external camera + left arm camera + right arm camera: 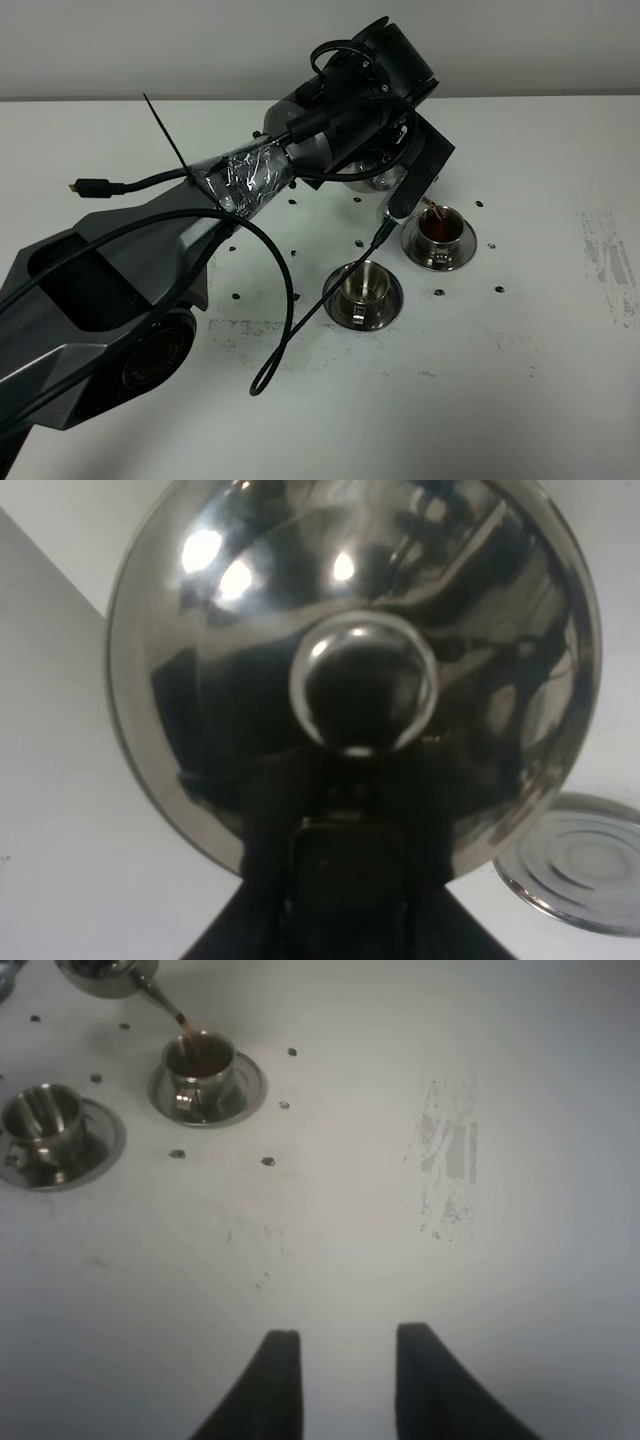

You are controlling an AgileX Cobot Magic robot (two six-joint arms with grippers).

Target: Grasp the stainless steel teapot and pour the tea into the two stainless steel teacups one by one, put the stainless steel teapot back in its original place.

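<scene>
The left claw (345, 830) was closed on the stainless steel teapot (372, 181), which it held clear of the counter (520, 380), around the middle of the counter's width and nearer the far edge than the near edge. The teapot was tipped with its spout (160, 1002) pointing down over the far teacup (438, 236). In the left wrist view the domed lid and its knob (362, 685) filled most of the picture, and the claw's fingers showed only as a dark mass. A thin stream of tea (186, 1030) ran from the spout into the far teacup, which held reddish-brown liquid. The near teacup (363, 288) stood just beside it, toward the near edge and the left edge; no tea showed in it. Each teacup sat on its own saucer (388, 308), and the two saucers were close but apart. The right claw (345, 1360) hung above bare counter with its fingers (282, 1385) spread and nothing between them. Small dark dots (440, 291) surrounded the teacups, and a scuffed patch (610, 260) lay near the right edge.
</scene>
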